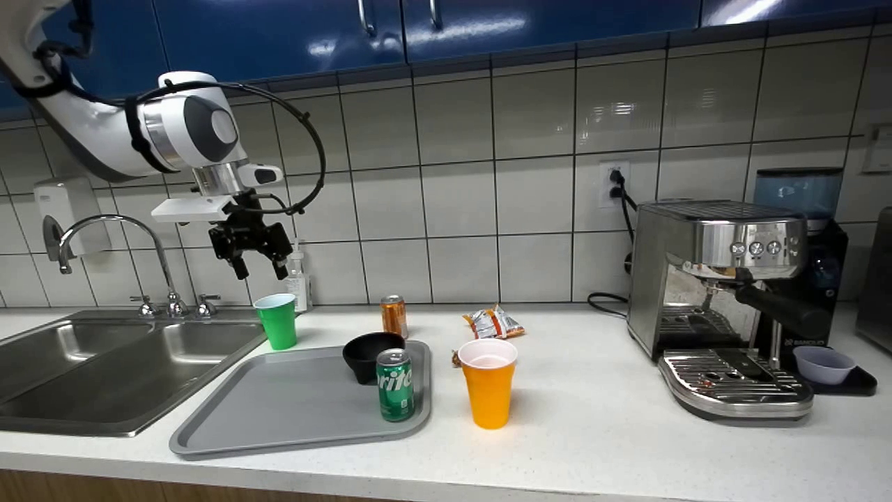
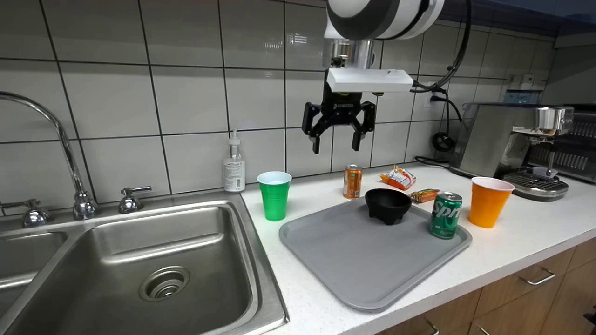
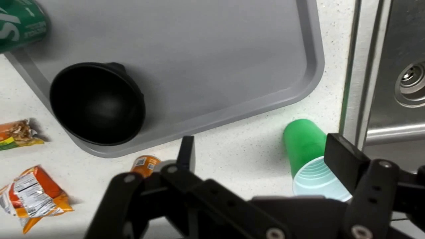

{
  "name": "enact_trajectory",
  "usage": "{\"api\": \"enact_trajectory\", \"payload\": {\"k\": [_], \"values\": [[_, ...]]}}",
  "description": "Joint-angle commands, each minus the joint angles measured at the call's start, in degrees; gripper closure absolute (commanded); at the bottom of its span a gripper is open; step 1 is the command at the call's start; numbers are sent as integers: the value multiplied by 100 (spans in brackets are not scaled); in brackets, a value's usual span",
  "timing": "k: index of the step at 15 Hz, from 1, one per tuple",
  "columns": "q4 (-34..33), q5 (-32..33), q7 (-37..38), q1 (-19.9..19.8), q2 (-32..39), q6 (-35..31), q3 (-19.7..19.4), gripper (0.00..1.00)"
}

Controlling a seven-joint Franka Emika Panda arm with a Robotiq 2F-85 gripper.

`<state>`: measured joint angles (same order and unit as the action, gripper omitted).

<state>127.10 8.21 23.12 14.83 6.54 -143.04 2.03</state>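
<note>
My gripper (image 1: 261,270) hangs high over the counter with its fingers spread and nothing between them, as both exterior views show. Closest below it stands a green cup (image 2: 274,200) with a pale inside, upright beside the sink. In the wrist view one finger (image 3: 345,162) covers part of that cup (image 3: 300,142), and the other partly hides an orange can (image 3: 145,165). A grey tray (image 2: 354,251) carries a black bowl (image 3: 98,104) and a green Sprite can (image 1: 395,387). Right of the tray is an orange cup (image 1: 489,390); a chip packet (image 2: 398,177) and a snack bar (image 2: 423,195) lie behind.
A double steel sink (image 2: 263,279) with a curved faucet (image 2: 85,204) borders the counter. By the tiled wall stands a pump bottle (image 2: 234,167). An espresso machine (image 1: 669,244) occupies the far side, its cord running to an outlet. Blue cabinets (image 1: 557,35) hang above.
</note>
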Motion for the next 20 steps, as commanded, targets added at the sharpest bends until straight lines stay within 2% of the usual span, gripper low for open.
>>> {"api": "enact_trajectory", "payload": {"k": [1, 11, 20], "values": [[593, 8, 17, -301, -471, -169, 83, 0], [917, -24, -396, -858, -444, -325, -33, 0], [582, -258, -1135, -1140, 302, -717, -173, 0]]}}
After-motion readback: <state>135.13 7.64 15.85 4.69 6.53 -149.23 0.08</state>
